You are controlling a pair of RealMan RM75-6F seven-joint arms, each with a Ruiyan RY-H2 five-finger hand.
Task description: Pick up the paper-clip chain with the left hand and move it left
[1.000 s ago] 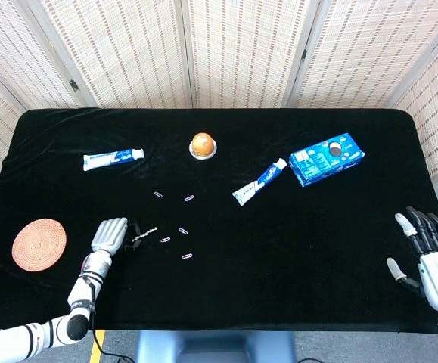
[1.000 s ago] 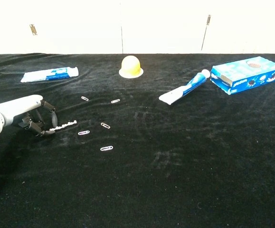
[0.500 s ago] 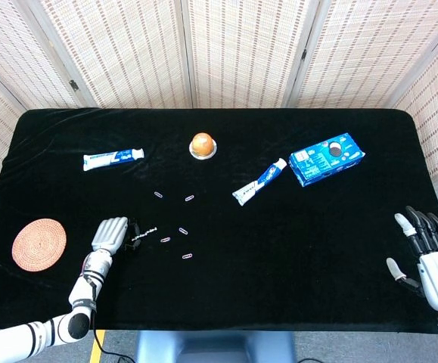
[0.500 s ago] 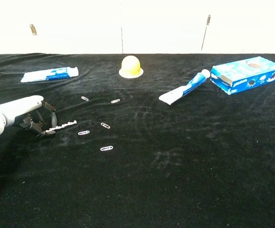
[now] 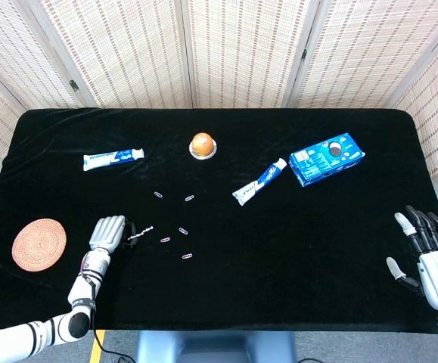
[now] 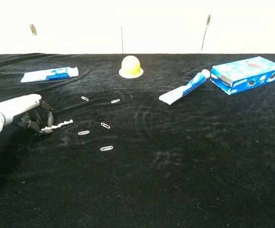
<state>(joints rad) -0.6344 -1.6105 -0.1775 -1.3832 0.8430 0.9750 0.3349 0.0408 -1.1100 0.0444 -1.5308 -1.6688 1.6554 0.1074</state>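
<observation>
Paper-clip chain (image 6: 57, 126), its end pinched in the left hand's (image 6: 30, 117) curled fingers, had slid slightly leftward, so the move was underway.

Black cloth (image 5: 279, 249) — orange mat (image 5: 38, 244), blue box (image 5: 327, 158).

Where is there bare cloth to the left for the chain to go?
Bare cloth lies between the left hand holding the chain and the coaster, and up toward the left toothpaste. Right of the chain it is crowded with loose clips.
</observation>
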